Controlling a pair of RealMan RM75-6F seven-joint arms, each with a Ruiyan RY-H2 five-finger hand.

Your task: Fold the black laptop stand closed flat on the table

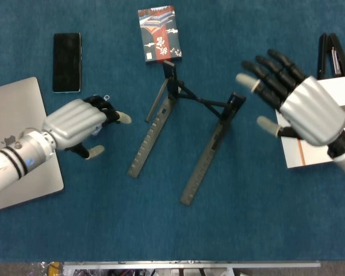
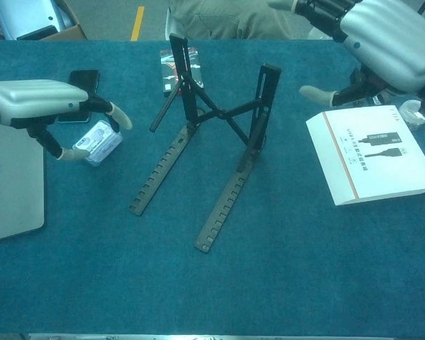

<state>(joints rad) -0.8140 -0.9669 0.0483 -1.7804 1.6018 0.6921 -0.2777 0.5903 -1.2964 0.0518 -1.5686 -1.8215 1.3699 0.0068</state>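
Black laptop stand standing open near the middle of the blue worktop, its two notched base rails running from the far uprights toward the near edge roughly in parallel, crossed struts between them at the back. In the chest view, uprights plainly raised, so not yet flat. Left hand off to the stand's left, hovering over a small clear packet, fingers curled downward with a gap between thumb and the rest; nothing visibly held, though contact with the packet cannot be told. Right hand raised to the stand's right, above the edge of a white box, fingers spread wide and holding nothing, fingertips pointing toward the right upright. Neither hand touching the stand. Right hand judged the nearer of the two to an upright, the left roughly level with the left rail's middle and clear of it. Folding likely calls for pressing the rails together across their long axis, each hand coming in from its own side. Silver laptop at far left, dark phone and a patterned box toward the far edge.
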